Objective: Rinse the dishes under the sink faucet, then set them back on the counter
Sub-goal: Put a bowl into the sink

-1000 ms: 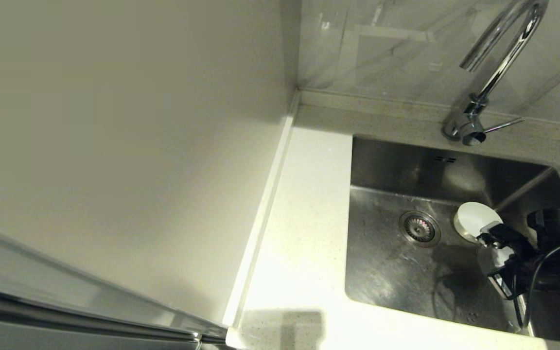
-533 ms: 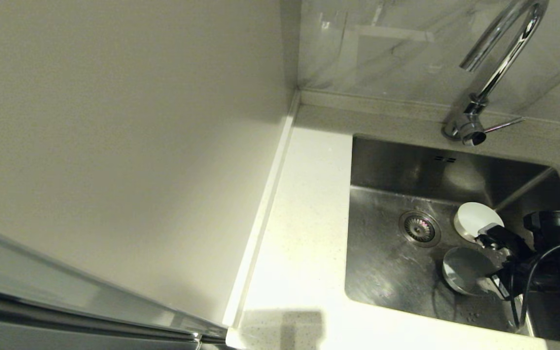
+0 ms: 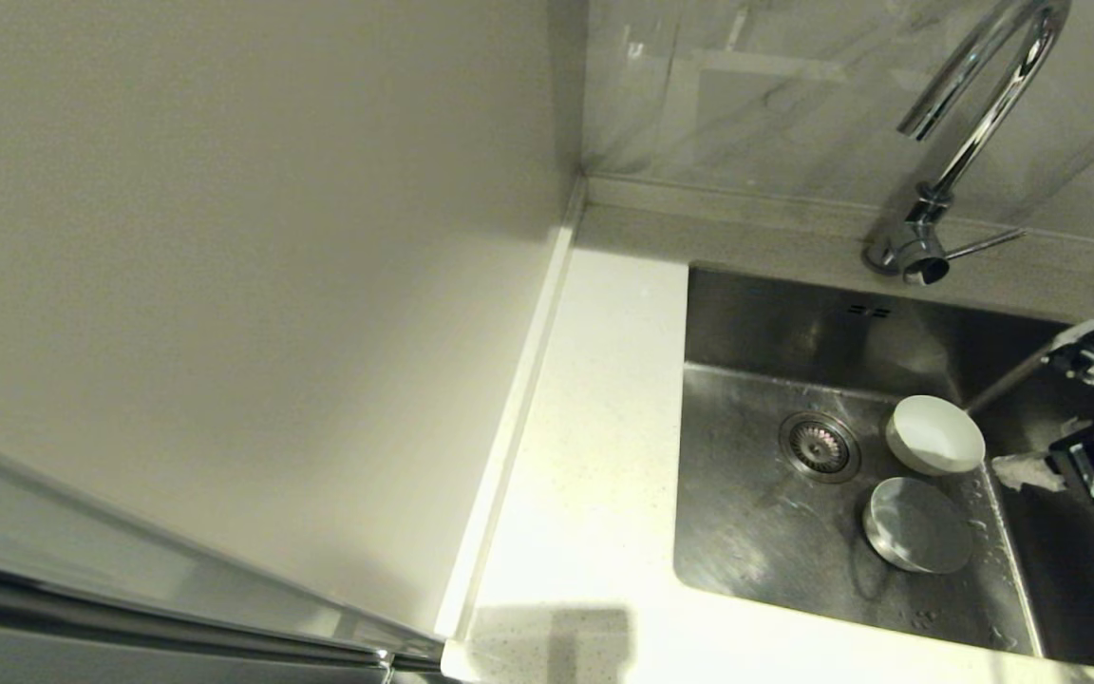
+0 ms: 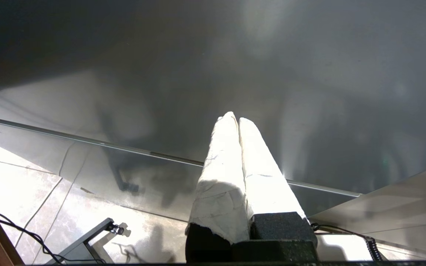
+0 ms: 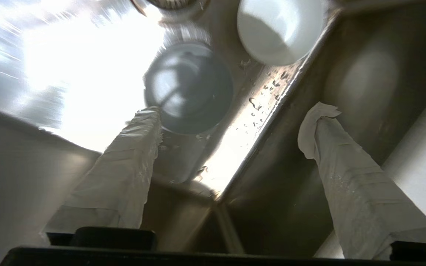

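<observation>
No readable text, labels or numbers anywhere.

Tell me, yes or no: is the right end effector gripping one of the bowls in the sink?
No. The right end effector is open and empty above the grey bowl and white bowl.

Sink [image 3: 756, 532] is showing brushed steel, semi-matt, water beading on its floor and ridge. Faucet [image 3: 974, 114] is gleaming polished chrome. Two bowls [image 3: 934, 434] [image 3: 917, 524] are looking smooth and glazed, ceramic or plastic unclear. Counter [image 3: 594, 427] is reading as finely speckled stone, low sheen. Right gripper fingers [image 5: 124, 173] are wearing wrinkled white tape-like wrap; left fingers [image 4: 220, 177] likewise.
</observation>
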